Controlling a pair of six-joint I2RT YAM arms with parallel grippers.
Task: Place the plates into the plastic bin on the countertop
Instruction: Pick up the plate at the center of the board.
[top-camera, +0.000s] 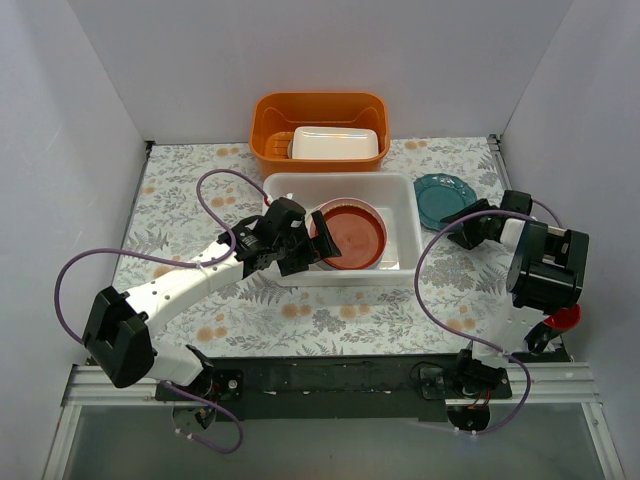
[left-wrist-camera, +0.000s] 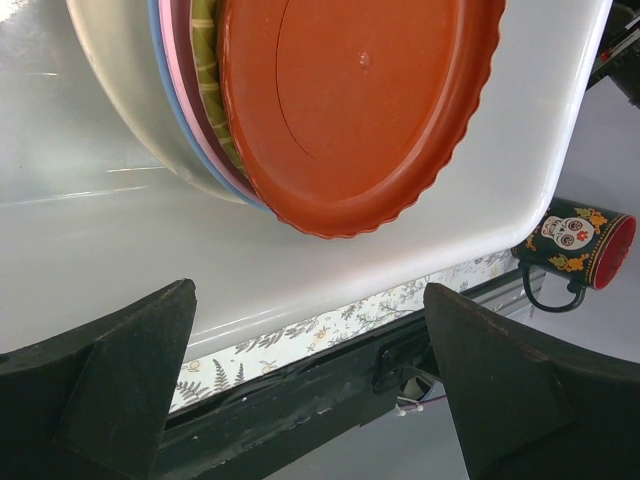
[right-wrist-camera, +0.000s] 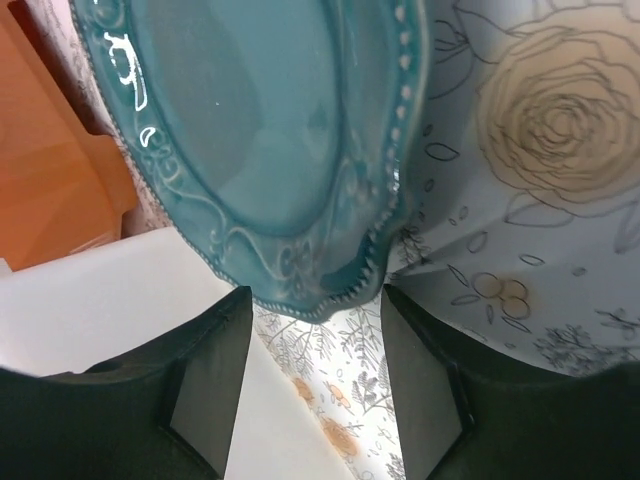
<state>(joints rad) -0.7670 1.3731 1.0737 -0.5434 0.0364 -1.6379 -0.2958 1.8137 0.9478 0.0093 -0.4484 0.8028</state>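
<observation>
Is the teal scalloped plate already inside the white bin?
No, the teal scalloped plate lies on the floral cloth right of the white bin, outside its rim.

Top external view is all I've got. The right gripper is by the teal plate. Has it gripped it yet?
Observer: No. In the right wrist view the right gripper is open, and the rim of the teal plate sits just at its fingertips, unclamped.
Operator: Anything under the red-brown plate in the bin?
Observer: Yes. The left wrist view shows the red-brown plate topping a stack in the plastic bin: a yellow woven-pattern plate, a pink plate, a light blue plate and a cream plate.
</observation>
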